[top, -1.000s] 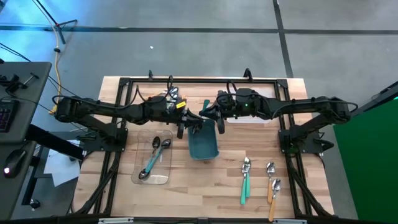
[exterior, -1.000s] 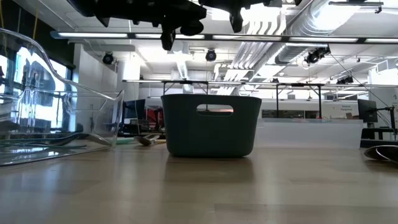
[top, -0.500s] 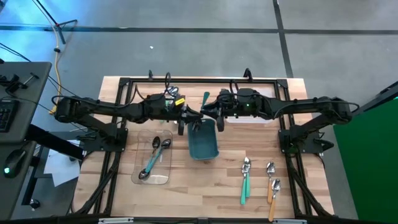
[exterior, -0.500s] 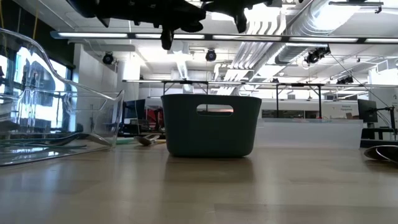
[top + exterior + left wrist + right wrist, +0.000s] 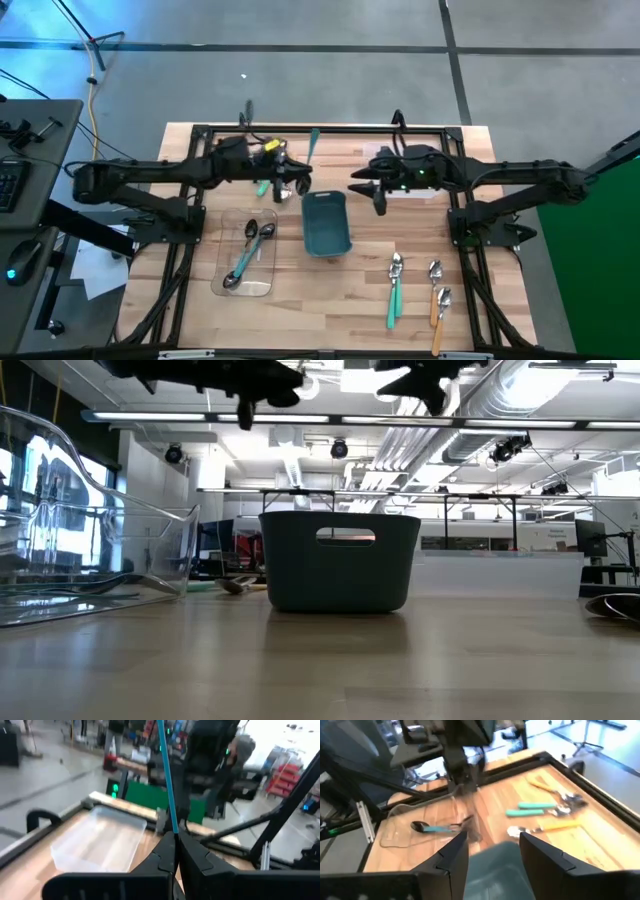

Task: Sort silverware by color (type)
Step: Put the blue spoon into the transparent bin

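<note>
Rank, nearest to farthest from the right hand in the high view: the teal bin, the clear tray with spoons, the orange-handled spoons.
From the right hand:
1. Teal bin, just beside it, table centre.
2. Clear tray, left side.
3. Orange-handled spoons, right front.
</note>
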Robot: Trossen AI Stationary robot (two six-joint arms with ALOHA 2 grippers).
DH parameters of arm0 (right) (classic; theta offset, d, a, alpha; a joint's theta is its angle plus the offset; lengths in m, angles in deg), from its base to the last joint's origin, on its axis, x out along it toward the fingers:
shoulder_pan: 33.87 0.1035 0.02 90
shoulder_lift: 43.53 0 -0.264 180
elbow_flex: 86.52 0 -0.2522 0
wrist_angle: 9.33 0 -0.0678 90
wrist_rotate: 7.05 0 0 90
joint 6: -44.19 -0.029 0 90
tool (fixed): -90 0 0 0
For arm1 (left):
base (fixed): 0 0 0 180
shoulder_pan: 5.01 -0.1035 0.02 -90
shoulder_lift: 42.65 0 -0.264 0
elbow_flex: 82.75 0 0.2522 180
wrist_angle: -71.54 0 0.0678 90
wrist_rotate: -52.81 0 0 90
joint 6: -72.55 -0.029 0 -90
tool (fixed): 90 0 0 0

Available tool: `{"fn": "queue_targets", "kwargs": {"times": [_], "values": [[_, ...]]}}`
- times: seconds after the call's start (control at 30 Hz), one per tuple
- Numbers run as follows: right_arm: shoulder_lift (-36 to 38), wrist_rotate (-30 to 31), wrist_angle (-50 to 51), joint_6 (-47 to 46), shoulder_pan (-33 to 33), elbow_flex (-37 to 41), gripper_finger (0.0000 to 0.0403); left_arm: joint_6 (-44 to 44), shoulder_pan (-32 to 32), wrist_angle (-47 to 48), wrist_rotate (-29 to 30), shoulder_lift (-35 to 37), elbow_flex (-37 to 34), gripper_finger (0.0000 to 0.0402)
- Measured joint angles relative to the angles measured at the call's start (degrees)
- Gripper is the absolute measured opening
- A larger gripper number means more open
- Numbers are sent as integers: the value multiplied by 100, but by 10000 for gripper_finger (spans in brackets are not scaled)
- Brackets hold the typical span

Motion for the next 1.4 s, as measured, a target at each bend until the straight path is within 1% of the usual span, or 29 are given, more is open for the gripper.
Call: {"fn": "queue_targets", "kwargs": {"times": [0.1,0.2,0.3,0.37,0.47,0.63,1.07,1.4], "values": [[461,172,-571,-329,6,608,161,161,-39,-275,39,476,-458,0],[814,210,-1557,-574,7,1239,161,455,-22,-806,264,968,-1033,0],[986,249,-2477,-759,7,1664,161,642,78,-1243,591,1383,-1550,0],[1001,249,-2752,-763,7,1784,161,667,144,-1372,745,1596,-1742,0],[974,250,-2802,-760,7,1812,161,662,197,-1325,871,1807,-1817,0],[942,248,-2809,-729,4,1815,161,597,211,-1319,896,1835,-1837,0],[942,242,-2799,200,4,1815,161,601,208,-1317,898,1831,-1835,0],[940,120,-2799,97,4,1815,161,603,208,-1317,859,1831,-1835,0]]}}
